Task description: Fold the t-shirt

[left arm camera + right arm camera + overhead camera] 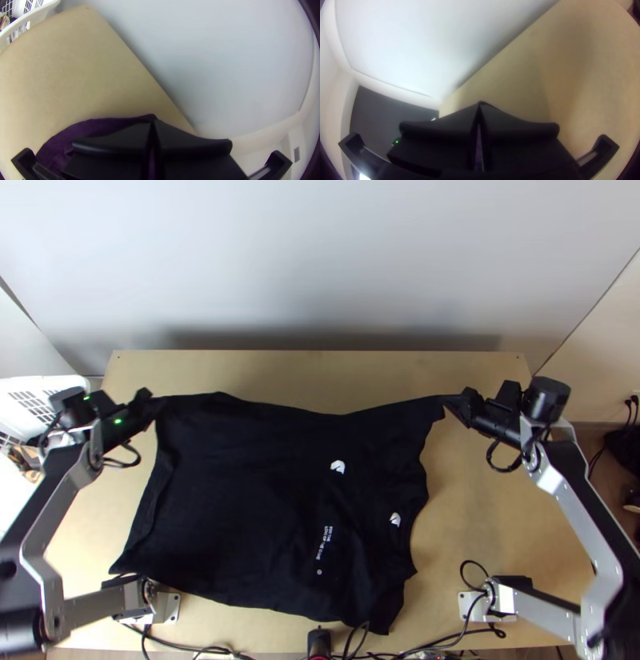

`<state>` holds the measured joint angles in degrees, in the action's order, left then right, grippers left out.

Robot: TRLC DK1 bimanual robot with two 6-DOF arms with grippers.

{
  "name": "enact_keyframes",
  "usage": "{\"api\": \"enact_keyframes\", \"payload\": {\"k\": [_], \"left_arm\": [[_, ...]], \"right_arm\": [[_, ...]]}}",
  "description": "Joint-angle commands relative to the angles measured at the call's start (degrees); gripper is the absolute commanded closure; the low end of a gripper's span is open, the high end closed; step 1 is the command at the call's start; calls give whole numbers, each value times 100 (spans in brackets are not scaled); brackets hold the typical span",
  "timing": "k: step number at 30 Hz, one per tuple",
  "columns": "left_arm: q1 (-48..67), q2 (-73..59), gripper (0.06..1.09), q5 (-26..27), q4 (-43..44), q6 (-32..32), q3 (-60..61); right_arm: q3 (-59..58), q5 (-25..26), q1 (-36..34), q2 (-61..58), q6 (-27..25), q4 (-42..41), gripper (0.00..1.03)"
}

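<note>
T-shirt spread between left claw and right claw, both gripping far corners.

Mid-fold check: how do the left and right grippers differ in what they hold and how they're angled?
The left gripper has the t-shirt's far corner at the end away from the neckline; the right gripper has what looks like a sleeve end, nearer the neckline. In the top view, the left one points up and rightward, the right one up and leftward. Both are shut on the cloth.
</note>
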<state>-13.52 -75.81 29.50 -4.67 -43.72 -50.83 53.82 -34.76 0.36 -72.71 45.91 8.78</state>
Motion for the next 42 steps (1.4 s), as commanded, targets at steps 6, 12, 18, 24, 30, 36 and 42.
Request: {"api": "enact_keyframes", "payload": {"k": [6, 12, 18, 24, 30, 36, 42], "left_arm": [[614, -1595, 105, -612, -8, 523, -964], [886, -2377, 105, -752, -17, 584, -1737], [1123, -3265, 105, -1025, -351, 620, -2836], [1246, -4557, 105, -1218, -2012, 620, -4814], [1220, -4978, 105, -1359, -2152, 690, -5464], [1150, -5383, 105, -1412, -2363, 980, -5868], [1158, -5365, 105, -1280, -2882, 1252, -5868]], "right_arm": [[832, 787, -273, -1844, -205, -368, 100], [1289, 989, -89, -2485, -205, -385, 100], [1640, 1244, -10, -2942, -276, -385, 100], [2176, 1754, 17, -3470, -328, -218, 100], [2238, 1780, 105, -3522, -513, -218, 100], [2273, 1824, 263, -3505, -636, -210, 100], [2264, 1824, 439, -3100, -750, 133, 100]]}}
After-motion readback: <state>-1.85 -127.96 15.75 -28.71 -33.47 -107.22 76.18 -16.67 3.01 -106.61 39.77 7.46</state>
